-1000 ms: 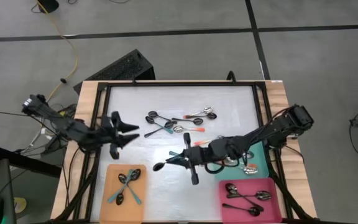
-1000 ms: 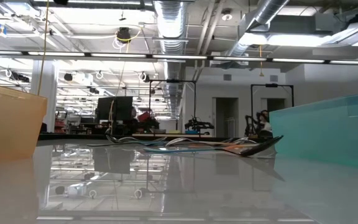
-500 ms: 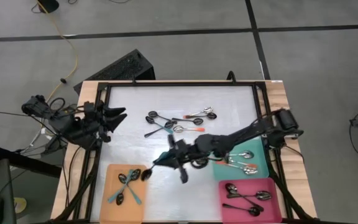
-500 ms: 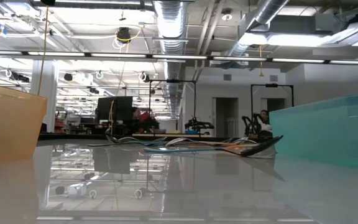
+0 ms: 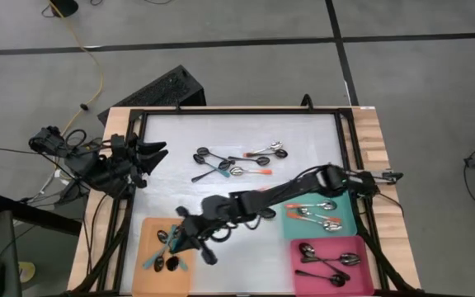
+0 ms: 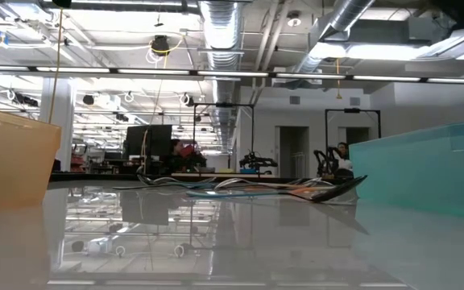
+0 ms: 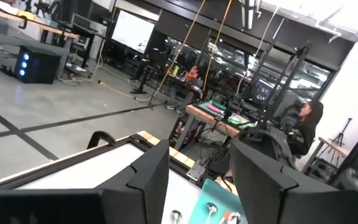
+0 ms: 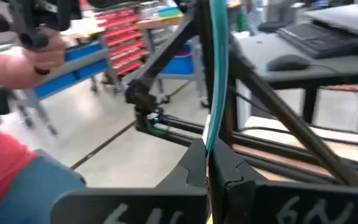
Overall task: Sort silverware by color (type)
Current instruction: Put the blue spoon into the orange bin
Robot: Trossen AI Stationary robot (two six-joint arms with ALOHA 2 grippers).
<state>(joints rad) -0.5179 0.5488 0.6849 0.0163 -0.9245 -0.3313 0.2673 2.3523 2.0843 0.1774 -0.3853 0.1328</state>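
White table [image 5: 237, 140], right gripper [image 5: 178, 239] jaws clamping teal-handled spoon [image 8: 215, 68] over orange tray [image 5: 148, 231]

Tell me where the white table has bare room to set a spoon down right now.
Bare: the white table along its far edge, behind the loose spoon cluster, and the near strip between the orange tray and pink tray. Crowded: the middle, where the right arm crosses, its right gripper holding a teal-handled spoon over the orange tray.
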